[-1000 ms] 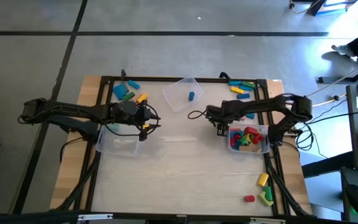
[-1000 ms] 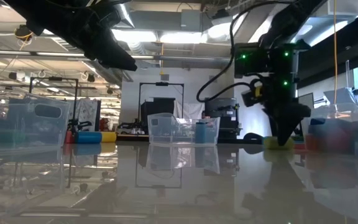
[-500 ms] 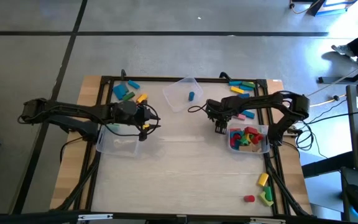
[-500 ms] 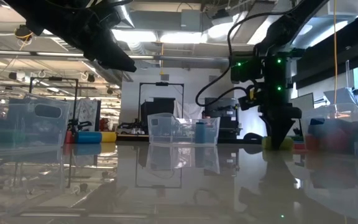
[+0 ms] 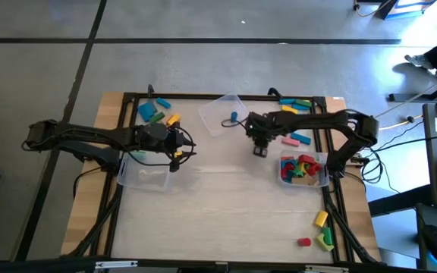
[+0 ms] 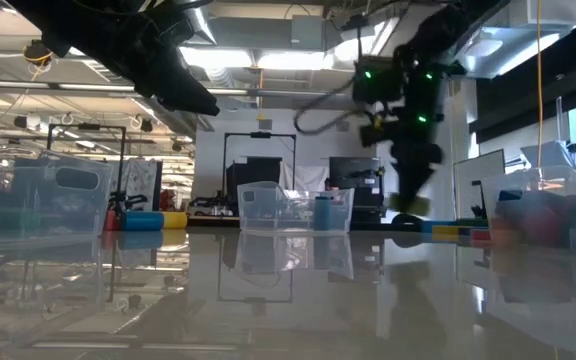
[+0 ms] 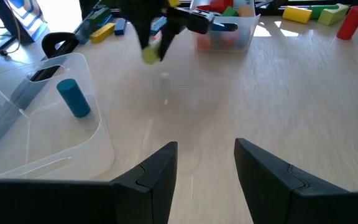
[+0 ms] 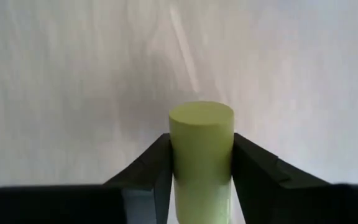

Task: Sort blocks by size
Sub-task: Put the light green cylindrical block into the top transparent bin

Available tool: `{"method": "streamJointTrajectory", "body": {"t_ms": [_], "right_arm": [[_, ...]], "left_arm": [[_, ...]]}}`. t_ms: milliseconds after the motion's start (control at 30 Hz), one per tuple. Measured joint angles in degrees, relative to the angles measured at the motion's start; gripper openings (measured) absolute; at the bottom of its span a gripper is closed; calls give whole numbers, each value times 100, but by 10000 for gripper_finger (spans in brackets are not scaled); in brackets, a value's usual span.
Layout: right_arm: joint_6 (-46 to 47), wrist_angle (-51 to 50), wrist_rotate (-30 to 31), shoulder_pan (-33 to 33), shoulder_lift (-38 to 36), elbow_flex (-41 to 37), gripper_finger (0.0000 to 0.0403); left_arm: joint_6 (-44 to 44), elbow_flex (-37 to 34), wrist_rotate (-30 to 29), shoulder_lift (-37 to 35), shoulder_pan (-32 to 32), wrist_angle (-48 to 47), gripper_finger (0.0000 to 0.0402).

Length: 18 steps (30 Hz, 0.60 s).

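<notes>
Right wrist view: right pincer (image 8: pixel 201 180) clamps a pale green cylinder (image 8: pixel 201 149); left pincer (image 7: pixel 205 168) gapes, holding nothing.

pale green cylinder (image 8: pixel 201 155), blue cylinder (image 7: pixel 74 98), red cylinder (image 5: pixel 303 242)

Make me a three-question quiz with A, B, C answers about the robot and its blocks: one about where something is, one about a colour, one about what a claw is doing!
1. Where is the blue cylinder?
A. in the clear bin at the table's far edge
B. in the right gripper
C. on the floor

2. What colour is the cylinder the right gripper holds?
A. red
B. pale yellow-green
C. pink

3. The left gripper is
A. holding a block
B. open and empty
C. inside a bin

Answers: 1 A, it lies inside that bin; 2 B, the right wrist view shows it; 3 B, nothing sits between its fingers.
</notes>
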Motion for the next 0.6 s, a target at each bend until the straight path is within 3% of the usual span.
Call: {"method": "streamJointTrajectory", "body": {"t_ms": [300, 600], "right_arm": [[35, 2372, -406, 0, -25, 380, 135], [129, 4362, -101, -2, 614, 380, 139]], "left_arm": [[11, 0, -1, 0, 0, 0, 155], [114, 0, 1, 0, 0, 34, 155]]}}
